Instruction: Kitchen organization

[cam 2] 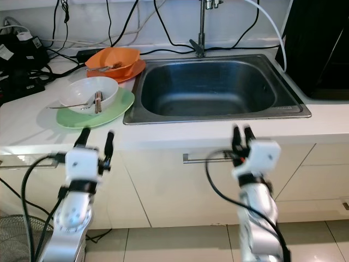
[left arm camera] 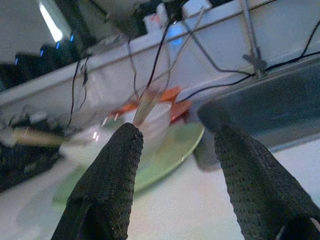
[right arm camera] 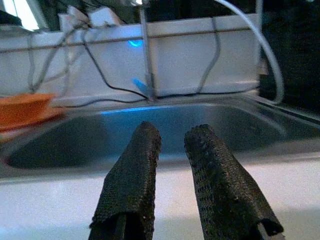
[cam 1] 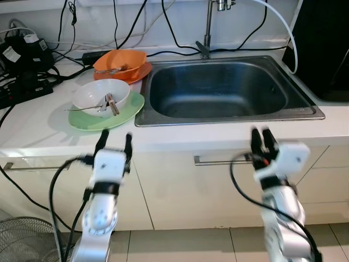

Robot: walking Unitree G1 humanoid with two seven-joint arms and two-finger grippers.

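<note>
Crockery is waiting left of the sink (cam 1: 305,112): a white bowl (cam 1: 101,94) on a green plate (cam 1: 122,114), hard, breakable, best pinched at the rim, facing the wide-spread left gripper (cam 1: 114,143), while the right gripper (cam 1: 260,138) is hovering narrowed.

The white surface (cam 1: 32,128) is carrying a steel sink (cam 1: 221,90) set into it. A green plate (cam 1: 122,115) and an orange plate (cam 1: 143,71) are sitting just left of it, with black cables (cam 1: 32,82) trailing behind.

Silver arms, white wrist housings, looping black cables; textured black fingers (left arm camera: 110,185); red detail at right wrist.
</note>
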